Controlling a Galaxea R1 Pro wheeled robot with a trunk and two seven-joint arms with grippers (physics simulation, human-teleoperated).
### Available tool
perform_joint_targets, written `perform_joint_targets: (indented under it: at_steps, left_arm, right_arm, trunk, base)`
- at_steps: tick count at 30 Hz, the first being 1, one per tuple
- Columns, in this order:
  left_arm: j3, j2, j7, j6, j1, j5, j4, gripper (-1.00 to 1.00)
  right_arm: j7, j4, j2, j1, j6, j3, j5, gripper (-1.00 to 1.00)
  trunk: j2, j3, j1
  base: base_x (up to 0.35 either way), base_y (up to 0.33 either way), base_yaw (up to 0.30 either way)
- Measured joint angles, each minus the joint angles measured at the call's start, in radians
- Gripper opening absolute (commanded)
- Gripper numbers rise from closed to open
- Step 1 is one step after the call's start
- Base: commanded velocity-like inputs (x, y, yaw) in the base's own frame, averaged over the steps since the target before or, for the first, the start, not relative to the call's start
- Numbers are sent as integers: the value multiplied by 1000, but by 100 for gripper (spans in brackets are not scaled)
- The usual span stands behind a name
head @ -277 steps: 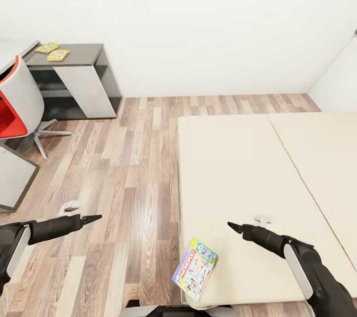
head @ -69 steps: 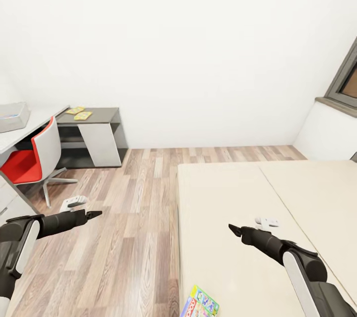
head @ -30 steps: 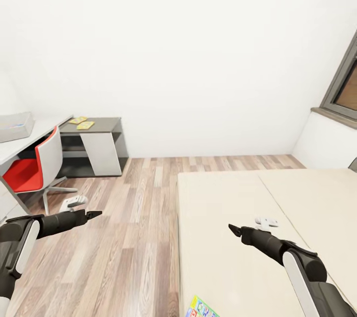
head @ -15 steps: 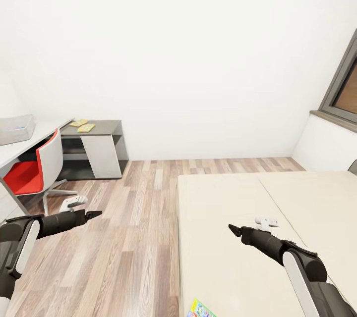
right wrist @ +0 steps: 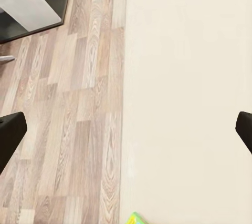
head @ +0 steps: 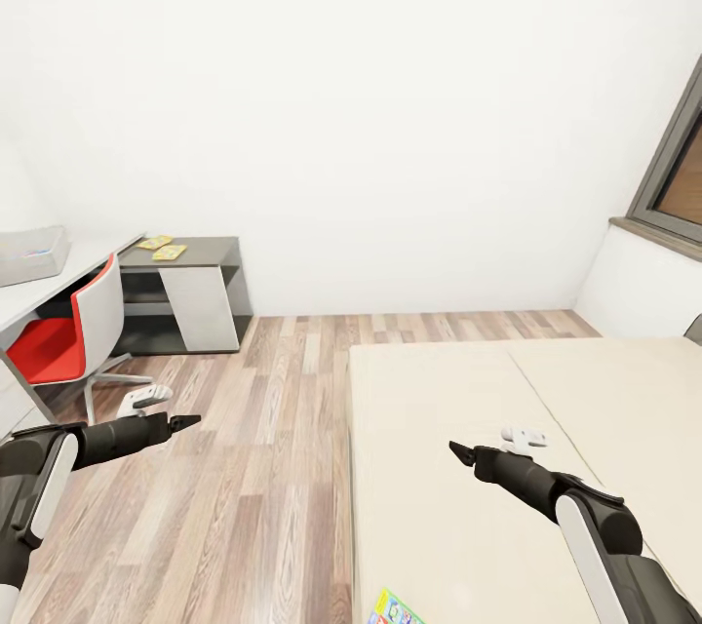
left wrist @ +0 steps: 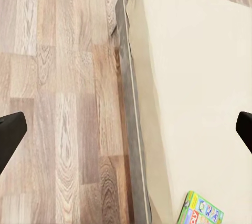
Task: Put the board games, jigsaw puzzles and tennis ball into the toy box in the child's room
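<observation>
Bright, even, shadowless render light; the white wall washes out, edges slightly soft.

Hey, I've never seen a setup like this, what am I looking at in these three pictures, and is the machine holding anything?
This is a simulated two-armed robot in a bedroom. The big picture comes from a camera on its head, looking forward and down; the dark arms end in the left claw and the right claw. The other two pictures come from cameras on each wrist, looking along the claw's two fingers, whose black tips sit far apart at the edges, so both claws are open and empty. On the beige bed lies a colourful board game near its edge. Across the wood floor stand a red chair and a table carrying two jigsaw puzzles and a grey toy box.
</observation>
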Motion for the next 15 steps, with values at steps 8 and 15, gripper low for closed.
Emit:
perform_joint_targets:
  at_steps: [8,15]
  left_arm:
    - [0,0,0,0,0,0,0,100]
    - [1,0,0,0,0,0,0,100]
  right_arm:
    - [1,0,1,0,-1,0,-1,100]
    - [1,0,2,0,-1,0,-2,100]
  trunk:
    - [0,0,0]
    - [0,0,0]
  base:
    - [0,0,0]
    - [0,0,0]
